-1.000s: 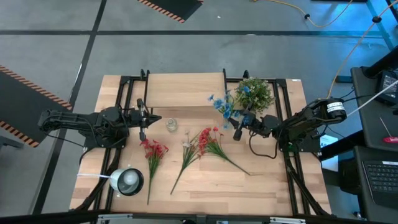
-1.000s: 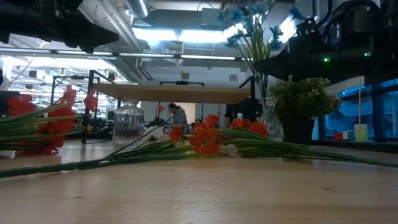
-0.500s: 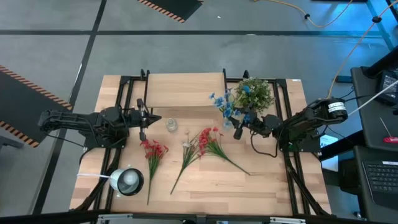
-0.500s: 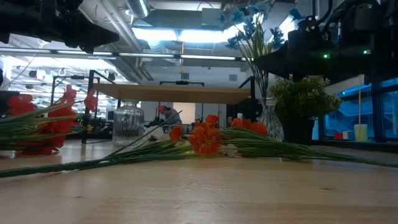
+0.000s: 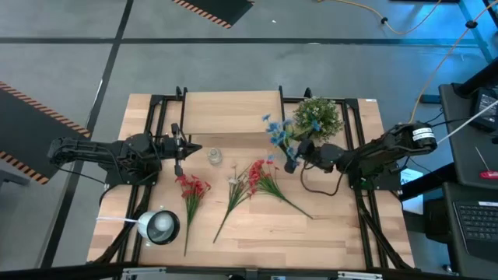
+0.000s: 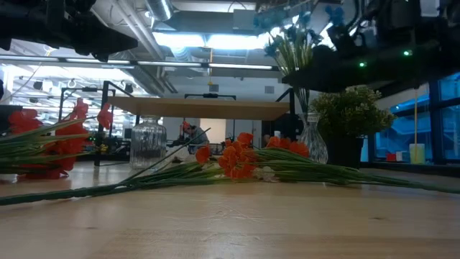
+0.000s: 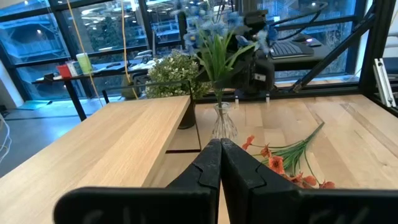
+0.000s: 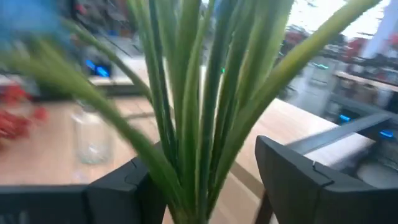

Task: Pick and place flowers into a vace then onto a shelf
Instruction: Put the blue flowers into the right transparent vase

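The blue sprig [image 5: 276, 132] stands upright in a small clear vase [image 6: 310, 144] beside the shelf [image 5: 233, 113]. My right gripper [image 5: 289, 163] is open, with its fingers [image 8: 118, 186] on either side of the sprig's green stems [image 8: 199, 93], above the vase. I cannot tell whether they touch. Two red sprigs [image 5: 192, 187] [image 5: 264, 175] and a cream one [image 5: 236, 183] lie flat on the tabletop. My left gripper [image 5: 177, 148] is shut and waits near a ribbed glass jar [image 5: 214, 155].
A bushy green potted plant [image 5: 317, 117] stands just behind the vase, close to my right arm. The shelf [image 6: 201, 108] is raised on black legs at the far side. A round metal lamp head [image 5: 159, 225] sits at the near left corner.
My right gripper has moved toward the table's left edge, closing in on the blue sprig, so that its open fingers now stand around the stems. The sprig and vase stay where they were.
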Action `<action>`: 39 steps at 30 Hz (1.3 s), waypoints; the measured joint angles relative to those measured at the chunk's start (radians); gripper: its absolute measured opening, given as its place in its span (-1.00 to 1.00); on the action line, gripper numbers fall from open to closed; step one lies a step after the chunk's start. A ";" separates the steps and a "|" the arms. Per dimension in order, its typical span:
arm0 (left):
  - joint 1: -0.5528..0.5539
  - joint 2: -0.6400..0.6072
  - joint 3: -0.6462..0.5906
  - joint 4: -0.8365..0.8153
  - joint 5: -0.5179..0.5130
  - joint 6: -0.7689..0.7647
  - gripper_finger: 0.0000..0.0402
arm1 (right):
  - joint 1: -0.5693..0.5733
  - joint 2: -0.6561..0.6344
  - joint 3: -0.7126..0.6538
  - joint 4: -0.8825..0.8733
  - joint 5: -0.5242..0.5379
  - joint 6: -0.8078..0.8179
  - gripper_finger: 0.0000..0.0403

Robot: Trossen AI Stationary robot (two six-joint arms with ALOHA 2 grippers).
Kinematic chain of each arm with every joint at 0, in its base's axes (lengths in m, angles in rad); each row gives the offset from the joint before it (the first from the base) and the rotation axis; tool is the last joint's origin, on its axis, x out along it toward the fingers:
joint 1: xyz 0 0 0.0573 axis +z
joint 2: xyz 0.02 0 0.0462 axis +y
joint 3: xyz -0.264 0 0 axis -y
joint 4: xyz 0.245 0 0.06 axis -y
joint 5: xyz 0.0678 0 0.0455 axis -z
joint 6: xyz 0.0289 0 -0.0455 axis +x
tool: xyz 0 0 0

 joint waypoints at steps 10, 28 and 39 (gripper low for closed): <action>0.000 0.000 0.000 -0.001 0.000 0.000 -0.98 | 0.032 -0.191 0.109 -0.455 0.065 0.124 0.12; 0.000 0.000 0.000 -0.001 0.000 0.001 -0.98 | 0.032 -0.385 0.268 -1.095 0.048 0.310 0.12; 0.000 0.000 0.000 -0.001 0.000 0.000 -0.98 | 0.055 -0.391 0.386 -1.446 0.027 0.470 0.12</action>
